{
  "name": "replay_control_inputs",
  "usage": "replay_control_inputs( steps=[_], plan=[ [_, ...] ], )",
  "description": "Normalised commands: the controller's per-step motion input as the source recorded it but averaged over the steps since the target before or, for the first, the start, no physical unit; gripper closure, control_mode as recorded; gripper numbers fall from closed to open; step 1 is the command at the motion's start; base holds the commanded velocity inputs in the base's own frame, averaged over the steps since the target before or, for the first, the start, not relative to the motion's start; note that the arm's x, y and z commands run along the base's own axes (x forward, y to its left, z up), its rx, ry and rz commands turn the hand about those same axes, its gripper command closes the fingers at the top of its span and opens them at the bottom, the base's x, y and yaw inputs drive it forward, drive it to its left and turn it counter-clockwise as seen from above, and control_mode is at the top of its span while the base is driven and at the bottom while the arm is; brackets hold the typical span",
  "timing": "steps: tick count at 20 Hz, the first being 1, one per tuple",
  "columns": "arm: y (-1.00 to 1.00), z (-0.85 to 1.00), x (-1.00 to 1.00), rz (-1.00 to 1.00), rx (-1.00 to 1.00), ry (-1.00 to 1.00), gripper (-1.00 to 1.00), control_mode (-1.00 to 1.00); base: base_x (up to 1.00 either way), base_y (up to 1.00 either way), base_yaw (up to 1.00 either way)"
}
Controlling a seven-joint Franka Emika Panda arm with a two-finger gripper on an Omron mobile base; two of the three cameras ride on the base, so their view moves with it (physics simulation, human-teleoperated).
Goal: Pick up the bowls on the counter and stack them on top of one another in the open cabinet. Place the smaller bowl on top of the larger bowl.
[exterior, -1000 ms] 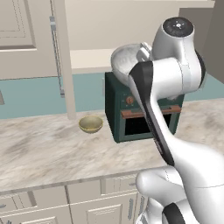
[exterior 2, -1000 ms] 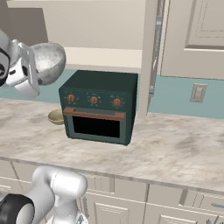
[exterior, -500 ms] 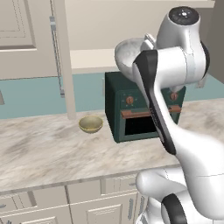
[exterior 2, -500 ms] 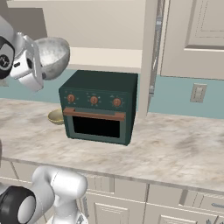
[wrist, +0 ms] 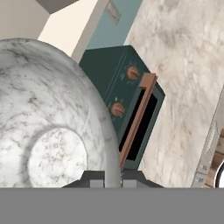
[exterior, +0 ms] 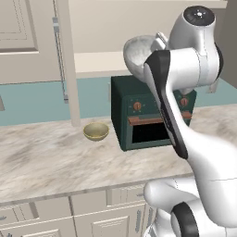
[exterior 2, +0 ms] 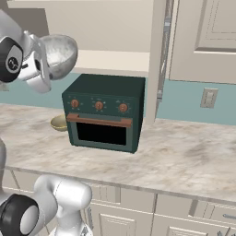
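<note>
While airborne, larger bowl (wrist: pixel 43 113) sits rim-pinched between jaws.

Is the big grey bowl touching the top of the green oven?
Apart. The right base view shows the grey bowl, held on the tool, hanging above the oven, with pale cabinet shelf visible between bowl and oven top.

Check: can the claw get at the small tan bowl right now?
Probably not yet: the claw is shut on the grey bowl, held high over the oven. The small tan bowl itself sits uncovered on the counter.
</note>
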Motion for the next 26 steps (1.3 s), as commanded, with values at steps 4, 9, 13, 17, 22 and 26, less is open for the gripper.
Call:
replay_control_inputs(
  steps=[4,9,13,17,22,26],
  plan=[
    [0.00,0.02,0.29,0.00,0.01,0.01,1.00,-1.00,0.00,0.00,0.00],
    [0.04,0.01,0.36,0.00,0.00,0.07,1.00,-1.00,0.00,0.00,0.00],
    [0.01,0.03,0.25,0.00,-0.02,0.02,1.00,-1.00,0.00,0.00,0.00],
    [0.03,0.00,0.20,0.00,-0.02,-0.03,1.00,-1.00,0.00,0.00,0.00],
    [0.07,-0.06,0.21,0.00,-0.01,-0.06,1.00,-1.00,0.00,0.00,0.00],
    [0.07,-0.02,0.33,0.00,0.00,-0.03,1.00,-1.00,0.00,0.00,0.00]
  ],
)
